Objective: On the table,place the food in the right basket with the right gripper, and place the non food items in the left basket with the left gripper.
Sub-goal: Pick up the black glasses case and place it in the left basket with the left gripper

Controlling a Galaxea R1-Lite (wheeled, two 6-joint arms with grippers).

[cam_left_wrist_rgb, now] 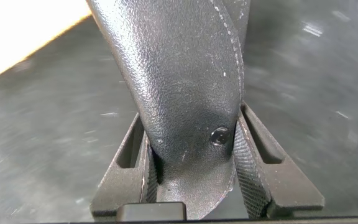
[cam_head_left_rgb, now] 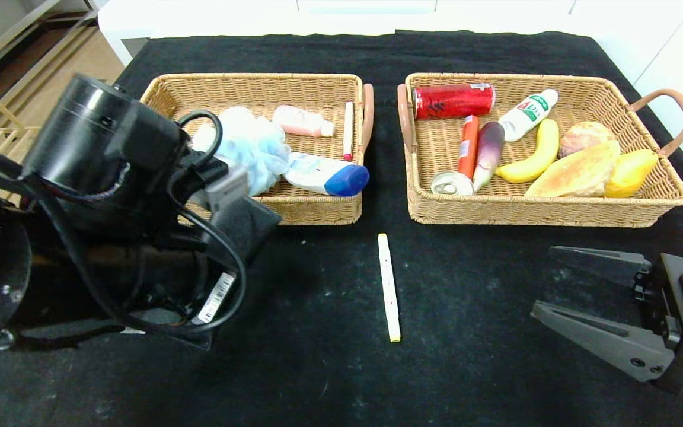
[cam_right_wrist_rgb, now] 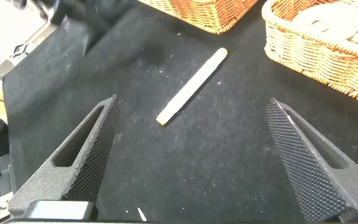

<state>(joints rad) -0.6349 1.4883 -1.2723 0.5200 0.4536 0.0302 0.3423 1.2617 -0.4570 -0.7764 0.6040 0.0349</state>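
Note:
In the left wrist view my left gripper [cam_left_wrist_rgb: 191, 115] is shut on the black glasses case [cam_left_wrist_rgb: 179, 68], which stands up between the ribbed pads. In the head view that arm [cam_head_left_rgb: 110, 172] hangs at the front left corner of the left basket [cam_head_left_rgb: 318, 213], which holds the blue pouf [cam_head_left_rgb: 255, 148] and the blue-capped bottle [cam_head_left_rgb: 326, 175]. The white marker [cam_head_left_rgb: 389, 287] [cam_right_wrist_rgb: 191, 87] lies on the table [cam_head_left_rgb: 318, 367] ahead of the baskets. My right gripper [cam_head_left_rgb: 543, 283] [cam_right_wrist_rgb: 191, 102] stands open and empty to the marker's right. The eggplant [cam_head_left_rgb: 488, 153] and sausage [cam_head_left_rgb: 468, 145] lie in the right basket [cam_head_left_rgb: 531, 213].
The right basket also holds a red can [cam_head_left_rgb: 453, 99], a banana [cam_head_left_rgb: 534, 155], bread [cam_head_left_rgb: 575, 173] and a white bottle [cam_head_left_rgb: 528, 114]. A pink bottle [cam_head_left_rgb: 301, 120] and a thin pen [cam_head_left_rgb: 348, 129] lie in the left basket. A black gap separates the baskets.

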